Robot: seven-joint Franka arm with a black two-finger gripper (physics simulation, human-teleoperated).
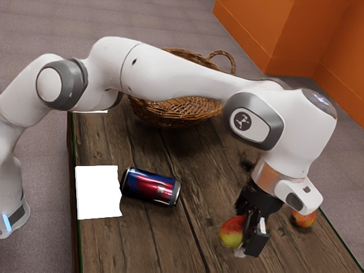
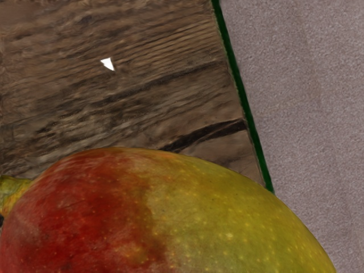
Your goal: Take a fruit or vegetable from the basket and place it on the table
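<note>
Mango is out of the basket, beside the gripper and over or on the table, well apart from the basket. In the wrist view it looms large, right under the hand, red at one end and yellow-green at the other. Jaws: cannot tell whether they are apart or clamped on the mango. Contact with the wood: also can't tell; no clear gap, no clear touch.

Progress: looks late. Getting fruit clear of the basket reads as done; placing can't be confirmed from here. Left to do, if the mango is held: ease it down onto the wood, release, lift the hand straight off. If it's already down and free, only backing away remains.

Second fruit seems to be on the table too, past the hand, near the table edge. One piece is enough for the task, so no need to touch that one. Basket contents partly hidden by the arm.

Can lies on its side next to the white sheet, away from the work. Risk: mango is rounded and could roll on release; table edge is in the wrist view, so set down gently.
</note>
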